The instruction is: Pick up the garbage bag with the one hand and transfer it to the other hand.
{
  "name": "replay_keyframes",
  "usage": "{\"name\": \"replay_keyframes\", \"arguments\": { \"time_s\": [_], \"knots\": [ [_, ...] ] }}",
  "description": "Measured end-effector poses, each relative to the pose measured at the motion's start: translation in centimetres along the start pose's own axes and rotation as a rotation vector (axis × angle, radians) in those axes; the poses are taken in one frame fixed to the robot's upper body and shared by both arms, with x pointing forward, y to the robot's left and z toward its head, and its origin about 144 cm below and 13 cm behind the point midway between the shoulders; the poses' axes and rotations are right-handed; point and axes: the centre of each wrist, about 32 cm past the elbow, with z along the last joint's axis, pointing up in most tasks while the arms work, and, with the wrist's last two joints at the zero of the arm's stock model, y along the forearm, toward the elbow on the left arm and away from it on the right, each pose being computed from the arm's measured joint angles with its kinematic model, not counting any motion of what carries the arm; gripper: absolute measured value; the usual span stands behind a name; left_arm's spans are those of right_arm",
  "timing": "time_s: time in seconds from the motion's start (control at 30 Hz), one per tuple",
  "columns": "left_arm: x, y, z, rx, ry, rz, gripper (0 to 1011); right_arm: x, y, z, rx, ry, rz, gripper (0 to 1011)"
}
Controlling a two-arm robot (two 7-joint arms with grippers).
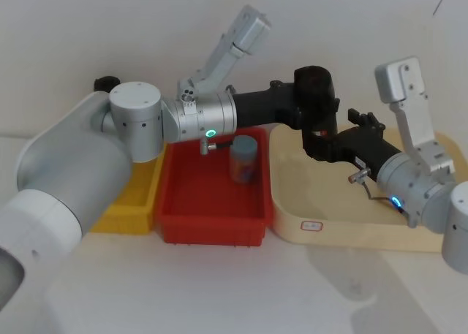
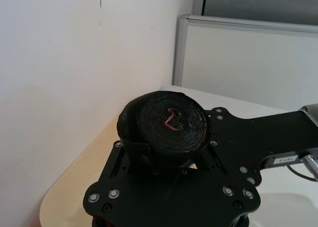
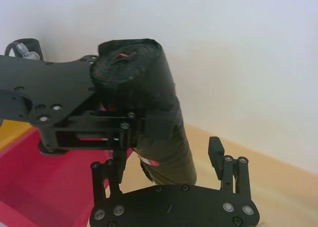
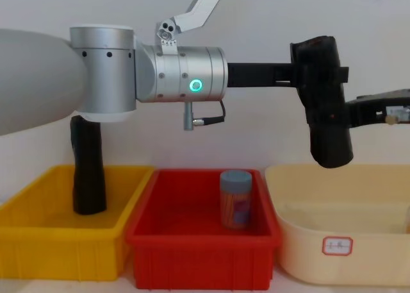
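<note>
The garbage bag (image 4: 323, 100), a black roll, hangs upright in the air above the left part of the beige tray. My left gripper (image 4: 309, 75), on the green-ringed arm, is shut on its upper half; the left wrist view looks down on the roll's top end (image 2: 166, 122). A sliver of the red-and-white label (image 3: 151, 162) shows low on the roll. My right gripper (image 3: 166, 162), on the blue-ringed arm, reaches in from the right (image 1: 329, 140). It is open, its fingers (image 3: 228, 162) straddling the roll's lower part with gaps on both sides.
A yellow bin (image 4: 38, 242) on the left holds a plain black roll (image 4: 86, 165) standing upright. The red bin (image 4: 198, 254) in the middle holds a grey-lidded jar (image 4: 236, 200). The beige tray (image 4: 339, 242) lies under the right arm. A white wall stands close behind.
</note>
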Motion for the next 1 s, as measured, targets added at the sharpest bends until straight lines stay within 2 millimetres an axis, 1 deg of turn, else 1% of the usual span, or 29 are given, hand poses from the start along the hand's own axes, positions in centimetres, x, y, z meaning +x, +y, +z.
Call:
{"name": "replay_keyframes", "arguments": {
  "time_s": [0.5,1.0],
  "knots": [
    [-0.2,-1.0,0.4,0.001,-0.004,0.006,427,-0.3,0.6,-0.1,0.029,-0.032,0.017,998],
    [-0.2,-1.4,0.5,-0.004,0.003,0.0,427,-0.2,1.1,-0.3,0.031,-0.031,0.022,998]
  ]
}}
